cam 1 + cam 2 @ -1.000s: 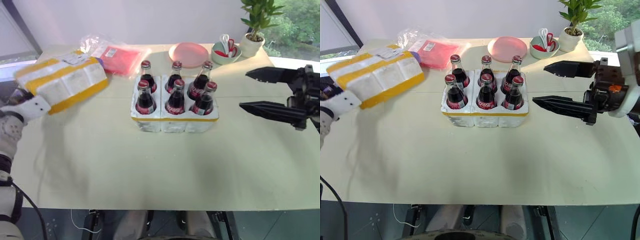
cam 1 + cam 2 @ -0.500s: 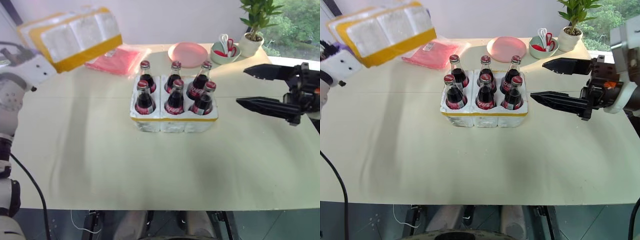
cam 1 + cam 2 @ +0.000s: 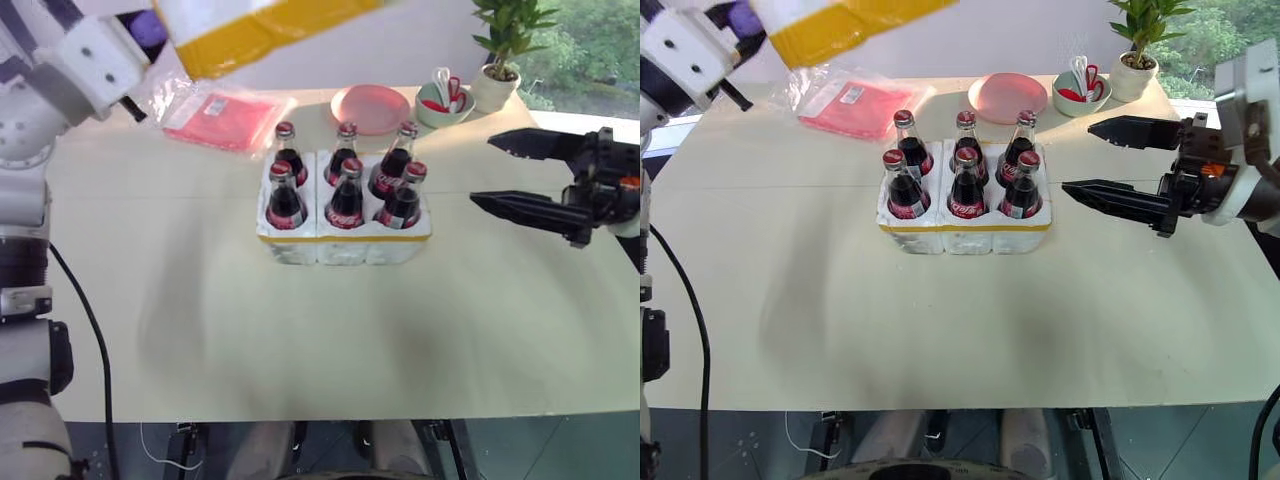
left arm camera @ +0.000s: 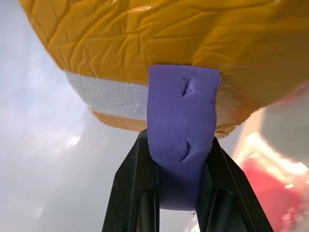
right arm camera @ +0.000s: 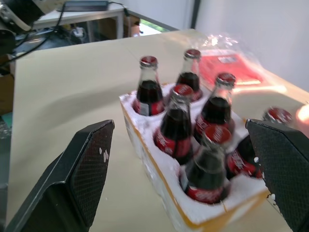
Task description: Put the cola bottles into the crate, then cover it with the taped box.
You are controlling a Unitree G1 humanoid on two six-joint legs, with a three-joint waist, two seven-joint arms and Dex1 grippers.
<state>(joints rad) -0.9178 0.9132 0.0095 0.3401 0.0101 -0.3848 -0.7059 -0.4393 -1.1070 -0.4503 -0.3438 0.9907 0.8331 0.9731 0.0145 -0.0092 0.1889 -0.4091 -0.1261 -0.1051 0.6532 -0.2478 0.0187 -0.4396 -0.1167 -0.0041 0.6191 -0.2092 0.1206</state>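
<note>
Several cola bottles with red caps stand upright in the slots of the white crate at the table's middle. The taped box, white foam with wide yellow bands, hangs in the air above the table's back left. My left gripper is shut on a purple tab fixed to the box's side. To the right of the crate, my right gripper is open, level and pointing at the bottles, with nothing between its fingers.
A red packet in clear plastic lies at the back left. A pink plate, a green bowl with utensils and a potted plant line the back edge. The tabletop in front of the crate is bare.
My left gripper has lifted the taped box off the table's left side, carrying it up and to the right. The right gripper has stayed where it was.
</note>
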